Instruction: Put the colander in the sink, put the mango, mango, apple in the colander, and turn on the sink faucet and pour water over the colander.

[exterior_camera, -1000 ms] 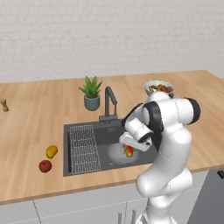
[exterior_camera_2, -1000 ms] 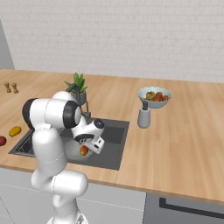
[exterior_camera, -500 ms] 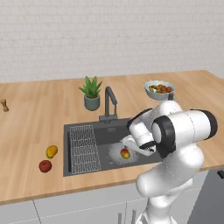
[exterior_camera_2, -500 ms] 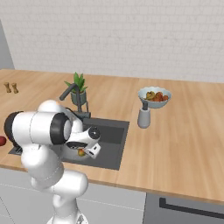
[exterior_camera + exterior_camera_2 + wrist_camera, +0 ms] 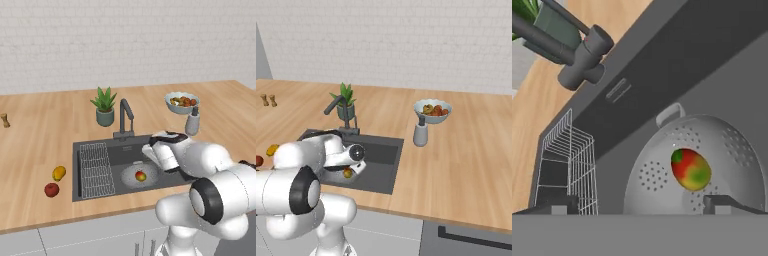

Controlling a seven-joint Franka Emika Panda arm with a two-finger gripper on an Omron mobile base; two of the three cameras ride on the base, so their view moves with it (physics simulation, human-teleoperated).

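Silvery colander (image 5: 712,165) sits in the sink (image 5: 100,145) with one mango (image 5: 691,170) inside; gripper (image 5: 642,205) hangs above, jaws apart. Next: fetch the mango (image 5: 59,173) and apple (image 5: 51,189) on the left counter (image 5: 35,150)

No readable text, label, brand or number appears anywhere.

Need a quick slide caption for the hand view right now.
Open gripper above the colander in the sink, one mango inside.
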